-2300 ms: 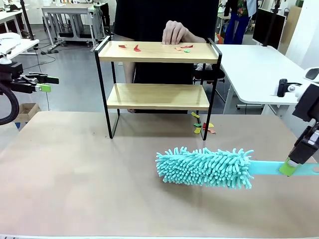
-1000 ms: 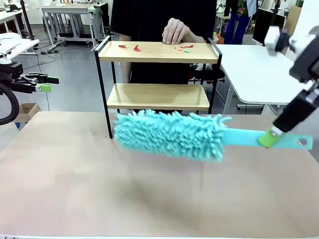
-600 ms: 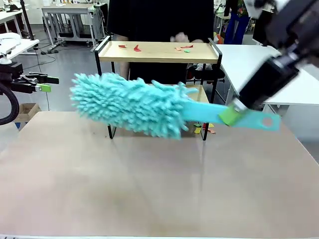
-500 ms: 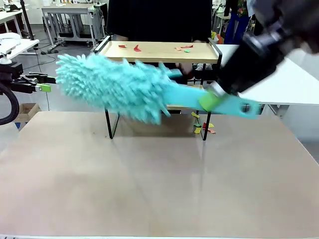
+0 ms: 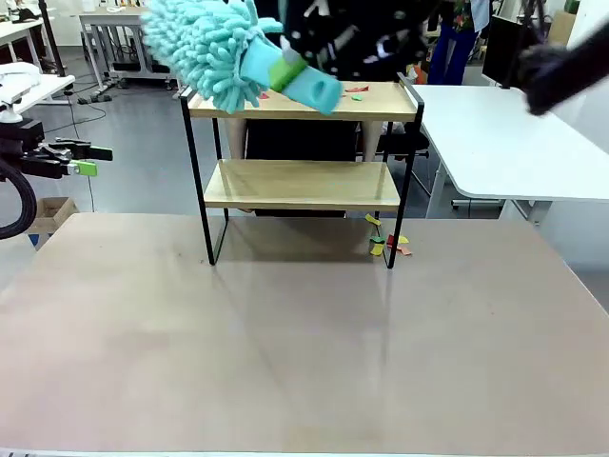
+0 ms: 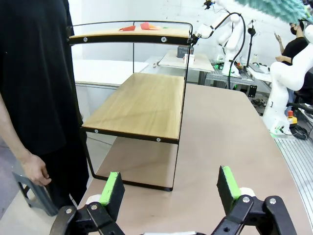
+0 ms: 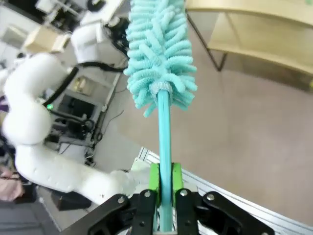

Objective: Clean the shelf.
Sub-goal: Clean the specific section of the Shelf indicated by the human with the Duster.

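The desk [image 5: 285, 362] carries the shelf [image 5: 300, 184] at its far side, with a person [image 6: 34, 73] in black behind it. The teal duster [image 5: 205, 38] is raised by the shelf's top-left corner, its handle pinched in the right pincer [image 7: 165, 176]. The left pincer [image 6: 171, 188] is spread, off the desk's left edge. Paper scraps [image 5: 357, 90] lie on the top board and by the right leg.

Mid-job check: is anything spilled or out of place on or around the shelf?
Yes. Red and green scraps lie scattered on the shelf's top board, and a little heap of coloured bits sits on the table by the shelf's right-hand foot, as if fallen off. The lower board looks bare.
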`<state>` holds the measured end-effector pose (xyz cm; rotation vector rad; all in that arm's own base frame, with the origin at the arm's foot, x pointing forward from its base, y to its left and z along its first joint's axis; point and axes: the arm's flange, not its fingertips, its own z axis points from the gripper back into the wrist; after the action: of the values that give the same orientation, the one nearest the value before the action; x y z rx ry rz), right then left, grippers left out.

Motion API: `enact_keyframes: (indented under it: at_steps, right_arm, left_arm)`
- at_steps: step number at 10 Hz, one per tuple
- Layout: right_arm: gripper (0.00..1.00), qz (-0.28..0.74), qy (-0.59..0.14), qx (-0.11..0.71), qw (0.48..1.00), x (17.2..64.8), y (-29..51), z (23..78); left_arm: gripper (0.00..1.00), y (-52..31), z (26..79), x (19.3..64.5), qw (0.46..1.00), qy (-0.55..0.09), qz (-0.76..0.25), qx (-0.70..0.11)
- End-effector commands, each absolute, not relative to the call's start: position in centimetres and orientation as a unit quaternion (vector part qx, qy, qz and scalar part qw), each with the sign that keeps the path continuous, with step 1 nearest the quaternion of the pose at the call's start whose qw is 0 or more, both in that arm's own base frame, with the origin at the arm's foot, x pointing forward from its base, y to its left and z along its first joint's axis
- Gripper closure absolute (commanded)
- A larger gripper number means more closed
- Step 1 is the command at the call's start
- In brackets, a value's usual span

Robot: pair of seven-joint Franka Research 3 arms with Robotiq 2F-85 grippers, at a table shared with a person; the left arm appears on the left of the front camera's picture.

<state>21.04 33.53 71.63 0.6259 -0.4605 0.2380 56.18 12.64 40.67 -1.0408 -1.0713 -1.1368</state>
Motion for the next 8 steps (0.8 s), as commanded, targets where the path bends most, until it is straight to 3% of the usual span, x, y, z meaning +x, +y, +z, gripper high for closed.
enact_keyframes:
  at_steps: [1,7,8]
  right_arm:
    - [0.87,0.105,-0.221,0.302,0.921,22.6,33.9,73.1]
    - [0.87,0.131,-0.213,0.3,0.92,21.2,34.1,71.8]
    - [0.87,0.109,-0.239,0.299,0.917,21.8,36.7,73.0]
  left_arm:
    - [0.0,12.6,40.9,56.1,0.589,-0.463,-0.491,-0.445]
    - [0.0,12.6,40.9,56.1,0.589,-0.463,-0.491,-0.445]
    - [0.0,12.6,40.9,56.1,0.589,-0.463,-0.491,-0.445]
